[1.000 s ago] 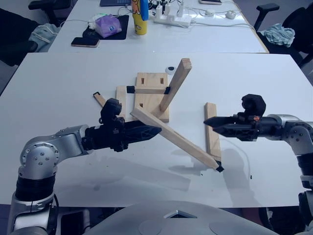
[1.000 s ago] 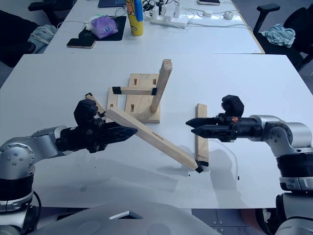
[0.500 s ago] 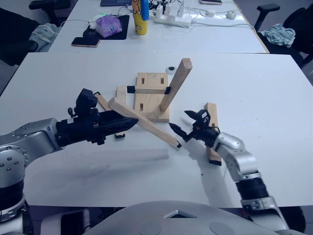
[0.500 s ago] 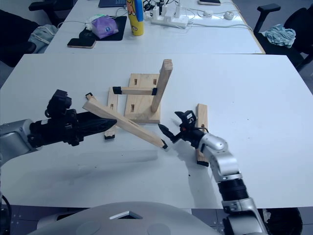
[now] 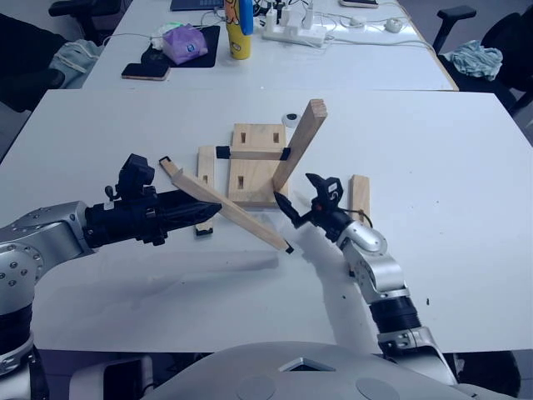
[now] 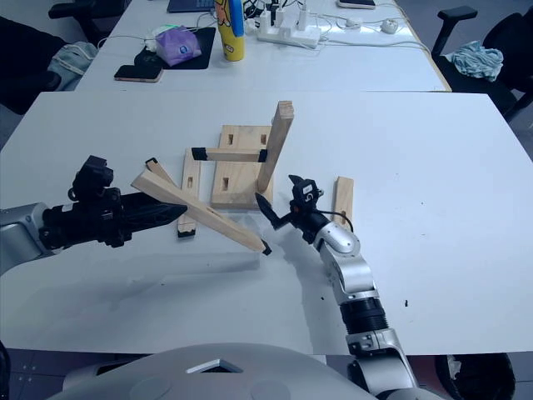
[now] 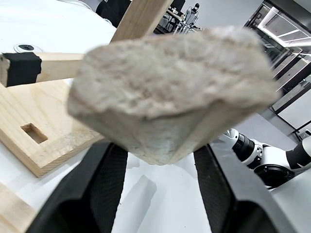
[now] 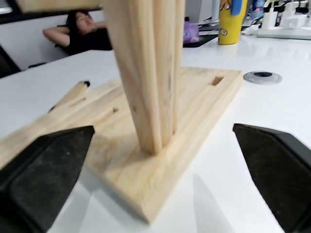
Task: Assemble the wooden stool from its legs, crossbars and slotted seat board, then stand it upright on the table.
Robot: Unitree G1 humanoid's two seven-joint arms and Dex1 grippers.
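Right wrist view: leg [image 8: 146,73] on board [image 8: 197,107]

Bright, even overhead light; soft shadow under raised leg [image 5: 250,223] on table [image 5: 466,167].

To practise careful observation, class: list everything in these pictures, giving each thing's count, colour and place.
seat board: one, pale wood, flat at mid-table
upright leg: one, pale wood, standing tilted in the seat board
crossbar: one, wood with black ends, running from upright leg to the robot's left, over the board
held leg: one, wood with black tip, slanting in front of the board
loose bars: three, wood, flat: one left of the board, a short one farther left, one right
table: one, white, under these
yellow bottle, purple pouch, black phone, white power strip: one each, far table
left gripper: one, black, shut on held leg
right gripper: one, black, open near upright leg's foot
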